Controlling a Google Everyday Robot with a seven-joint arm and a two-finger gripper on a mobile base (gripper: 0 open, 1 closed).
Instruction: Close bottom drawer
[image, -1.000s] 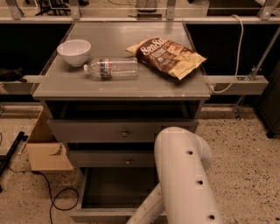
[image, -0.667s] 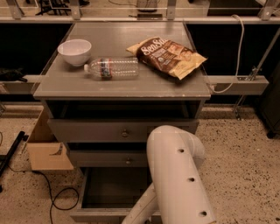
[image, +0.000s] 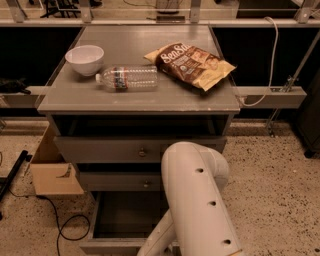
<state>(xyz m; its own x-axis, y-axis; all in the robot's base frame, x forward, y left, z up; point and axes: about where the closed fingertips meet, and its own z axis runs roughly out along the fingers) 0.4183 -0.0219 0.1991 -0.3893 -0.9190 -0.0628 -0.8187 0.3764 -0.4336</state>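
The bottom drawer (image: 120, 220) is the lowest of three grey drawers in the cabinet and stands pulled far out, its plain grey box interior showing. Its front edge (image: 107, 246) lies at the bottom of the camera view; its knob is not visible. The middle drawer (image: 120, 182) with a small knob and the top drawer (image: 110, 148) sit above it, both slightly out. My white arm (image: 197, 205) reaches down in front of the cabinet's right half toward the bottom drawer. The gripper is out of view, below the frame or behind the arm.
On the cabinet top (image: 65, 97) lie a white bowl (image: 84, 59), a plastic water bottle (image: 127, 78) on its side and a brown chip bag (image: 191, 64). A cardboard box (image: 52, 170) and a black cable (image: 60, 225) sit on the speckled floor at left.
My arm has shifted left and slightly higher in front of the cabinet. The drawers and the items on top have not moved.
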